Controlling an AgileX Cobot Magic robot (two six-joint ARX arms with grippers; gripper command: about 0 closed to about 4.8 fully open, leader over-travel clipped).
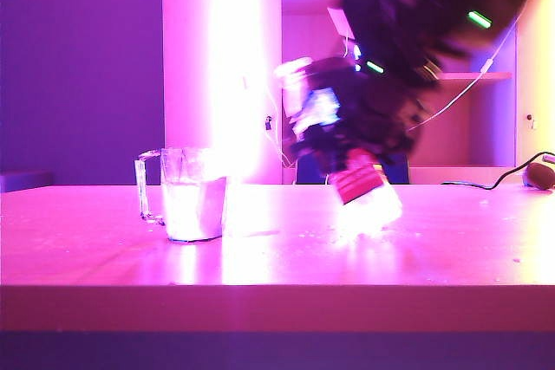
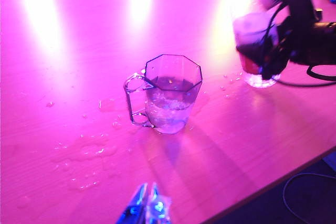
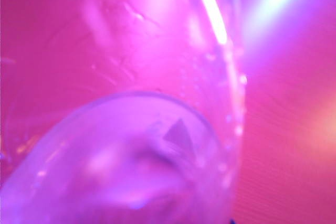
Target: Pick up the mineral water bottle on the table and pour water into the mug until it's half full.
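While the mug (image 1: 192,195) stands upright left of the table's (image 1: 277,253) middle, roughly half filled with water (image 2: 169,109), the left gripper (image 2: 146,211) idles near the front edge with its jaws together. Further right, the right gripper (image 1: 347,140) is clamped on the mineral water bottle (image 1: 364,184), long axis tilted, base low over the tabletop, well apart from the mug; setting it down looks next.
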